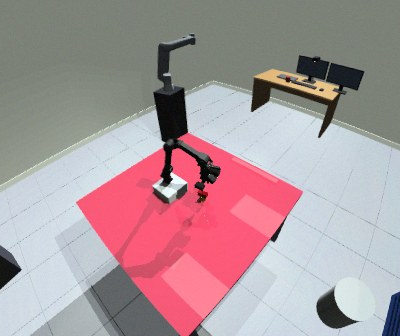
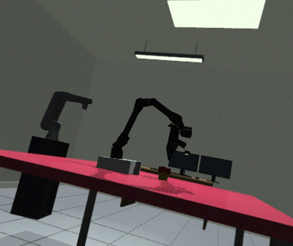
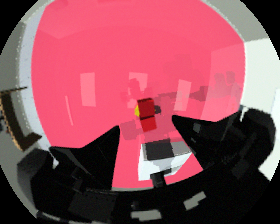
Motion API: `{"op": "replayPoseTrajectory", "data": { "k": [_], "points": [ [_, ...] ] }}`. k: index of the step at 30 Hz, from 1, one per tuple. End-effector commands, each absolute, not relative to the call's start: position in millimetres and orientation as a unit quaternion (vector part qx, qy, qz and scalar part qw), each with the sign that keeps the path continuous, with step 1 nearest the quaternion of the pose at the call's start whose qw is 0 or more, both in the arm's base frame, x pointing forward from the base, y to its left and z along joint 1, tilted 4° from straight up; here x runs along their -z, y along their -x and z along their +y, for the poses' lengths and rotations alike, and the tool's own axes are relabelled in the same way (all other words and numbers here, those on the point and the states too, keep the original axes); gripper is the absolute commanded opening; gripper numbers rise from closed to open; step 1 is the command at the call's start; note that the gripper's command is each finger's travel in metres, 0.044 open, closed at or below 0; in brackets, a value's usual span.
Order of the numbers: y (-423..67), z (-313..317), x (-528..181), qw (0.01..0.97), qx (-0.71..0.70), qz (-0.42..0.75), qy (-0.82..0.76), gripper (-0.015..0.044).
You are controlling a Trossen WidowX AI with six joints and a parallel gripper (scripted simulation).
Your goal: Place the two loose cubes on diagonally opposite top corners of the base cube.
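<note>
Hovering over the glossy red counter (image 1: 236,235), the black arm's gripper (image 1: 203,187) stood wide apart and held nothing, poised just above two small red cubes (image 3: 147,108) that sat atop a yellowish cube (image 2: 162,176). A matte grey base block (image 1: 170,190) anchored the arm's foot nearby. Pale tiled floor (image 1: 356,200) surrounded the counter under a hanging strip light (image 2: 169,56). A wooden desk (image 1: 296,87) with two dark monitors (image 1: 328,72), a black pedestal (image 1: 171,112) and a white-capped cylinder (image 1: 346,302) stood well apart.
</note>
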State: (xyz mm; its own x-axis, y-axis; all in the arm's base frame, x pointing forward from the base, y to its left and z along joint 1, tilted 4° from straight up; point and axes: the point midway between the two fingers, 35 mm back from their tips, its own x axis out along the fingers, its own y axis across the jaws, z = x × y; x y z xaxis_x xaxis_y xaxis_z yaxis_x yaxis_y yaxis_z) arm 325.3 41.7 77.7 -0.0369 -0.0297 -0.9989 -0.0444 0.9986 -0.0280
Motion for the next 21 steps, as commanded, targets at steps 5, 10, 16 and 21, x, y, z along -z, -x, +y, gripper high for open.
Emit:
{"op": "replayPoseTrajectory", "data": {
  "k": [5, 10, 16, 21],
  "points": [
    [-287, 146, -79, 0.692, -0.016, 0.721, 0.029, 0.0400],
    [-282, 155, -79, 0.692, -0.016, 0.721, 0.028, 0.0400],
    [-282, 155, -79, 0.692, -0.016, 0.721, 0.028, 0.0400],
    [-282, 155, -79, 0.692, -0.016, 0.721, 0.028, 0.0400]
  ]
}}
